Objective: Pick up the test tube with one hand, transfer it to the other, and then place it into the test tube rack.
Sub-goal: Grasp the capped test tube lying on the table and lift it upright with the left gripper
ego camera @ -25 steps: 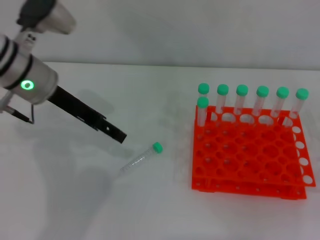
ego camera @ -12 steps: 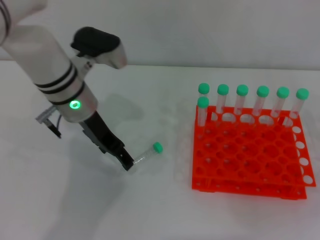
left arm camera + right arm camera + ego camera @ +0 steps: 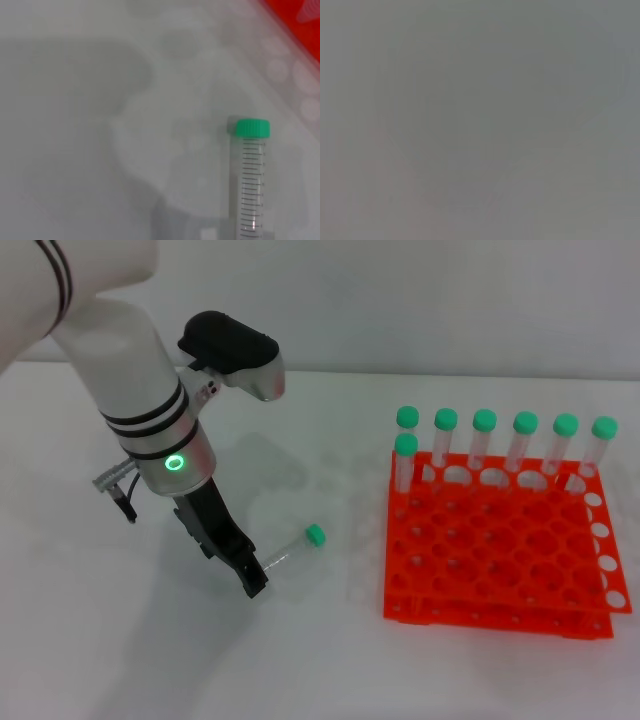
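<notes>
The test tube (image 3: 288, 551) lies on the white table, its green cap (image 3: 315, 535) pointing toward the orange-red rack (image 3: 500, 617). My left gripper (image 3: 252, 580), black below a silver-white cuff with a green ring light (image 3: 175, 462), reaches down to the table at the tube's pointed end. The left wrist view shows the tube (image 3: 250, 185) lying flat with its cap (image 3: 252, 128) farthest from the camera, and a corner of the rack (image 3: 295, 20). My right gripper is out of view; the right wrist view shows only plain grey.
Several green-capped tubes (image 3: 485, 437) stand upright in the rack's back row, and one more (image 3: 405, 460) in the second row at its left end. The rack sits to the right of the lying tube.
My left arm has swung in from the left and come down, its gripper now at the lying tube's pointed end. The tube has not moved.
</notes>
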Controlling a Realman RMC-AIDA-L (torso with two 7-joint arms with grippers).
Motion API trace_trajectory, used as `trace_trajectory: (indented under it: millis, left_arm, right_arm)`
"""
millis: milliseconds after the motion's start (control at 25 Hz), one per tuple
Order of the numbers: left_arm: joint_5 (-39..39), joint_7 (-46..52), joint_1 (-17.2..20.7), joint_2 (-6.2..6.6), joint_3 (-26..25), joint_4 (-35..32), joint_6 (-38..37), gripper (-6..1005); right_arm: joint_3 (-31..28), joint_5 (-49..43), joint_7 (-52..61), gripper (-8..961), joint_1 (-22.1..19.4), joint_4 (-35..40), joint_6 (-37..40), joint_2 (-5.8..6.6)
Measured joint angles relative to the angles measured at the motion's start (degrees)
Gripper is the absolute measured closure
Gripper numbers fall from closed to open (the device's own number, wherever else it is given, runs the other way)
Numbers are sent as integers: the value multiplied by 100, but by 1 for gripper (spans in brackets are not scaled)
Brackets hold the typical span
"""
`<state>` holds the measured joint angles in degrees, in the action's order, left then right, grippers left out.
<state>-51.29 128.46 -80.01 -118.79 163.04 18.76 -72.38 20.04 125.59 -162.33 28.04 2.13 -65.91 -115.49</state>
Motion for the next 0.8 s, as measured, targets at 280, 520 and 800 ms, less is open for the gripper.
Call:
trace_trajectory:
  millis: [280, 520, 800]
  left_arm:
    - [-197, 79, -72, -12, 0, -210, 53, 207]
    - [-314, 83, -93, -13, 0, -340, 84, 415]
    - [-538, 271, -114, -17, 0, -660, 212, 563]
  right_arm:
    - [0, 0, 0, 83, 0, -24, 0, -9]
    - [0, 1, 0, 83, -20, -29, 0, -9]
    - [0, 1, 0, 83, -41, -29, -3, -3]
